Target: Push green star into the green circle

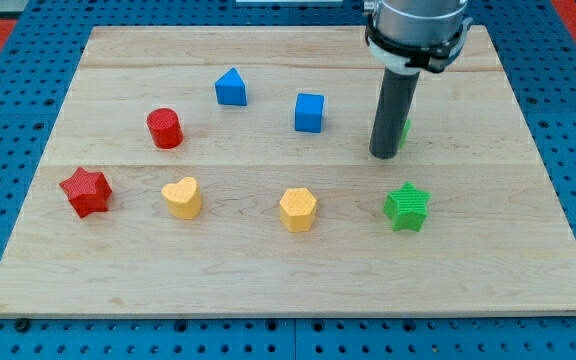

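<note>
Right half of the board, above centre: my tip (384, 155) rests on the wood at the end of a dark upright rod (392, 110). No jaws or fingers here, just the bare rod, holding nothing and touching no block that I can see.

Just behind the rod, at its right side, a sliver of green (405, 128) shows; most of it is hidden, shape not readable, though it could be the green circle.

Green star (406, 206) sits below the tip and slightly to the right, toward the board's bottom edge, apart from the tip with bare wood between.

Blue cube (309, 112) lies left of the rod, near it. Blue block (231, 87), pointed on top, is further left, nearer the top edge.

Yellow hexagon (297, 209) sits left of the star, in the same row. Yellow heart (182, 197) next along leftward. Red star (86, 192) ends that row near the left edge.

Red cylinder (165, 128) stands above the heart, well apart from the tip.

Board (268, 280) is pale wood on a blue pegboard (28, 40).
</note>
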`<control>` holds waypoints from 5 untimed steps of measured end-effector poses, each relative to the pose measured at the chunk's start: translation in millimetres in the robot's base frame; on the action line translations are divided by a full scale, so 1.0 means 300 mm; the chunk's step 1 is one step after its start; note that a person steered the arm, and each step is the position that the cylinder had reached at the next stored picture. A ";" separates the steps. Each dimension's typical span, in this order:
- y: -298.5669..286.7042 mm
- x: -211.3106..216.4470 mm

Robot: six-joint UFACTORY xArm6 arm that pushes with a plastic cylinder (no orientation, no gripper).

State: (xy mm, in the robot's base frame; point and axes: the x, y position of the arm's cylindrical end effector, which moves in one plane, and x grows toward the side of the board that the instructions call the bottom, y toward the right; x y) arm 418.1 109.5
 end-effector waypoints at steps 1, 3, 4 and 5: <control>0.114 -0.021; -0.001 0.296; 0.035 0.406; 0.133 0.427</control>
State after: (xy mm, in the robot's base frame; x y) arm 546.3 149.5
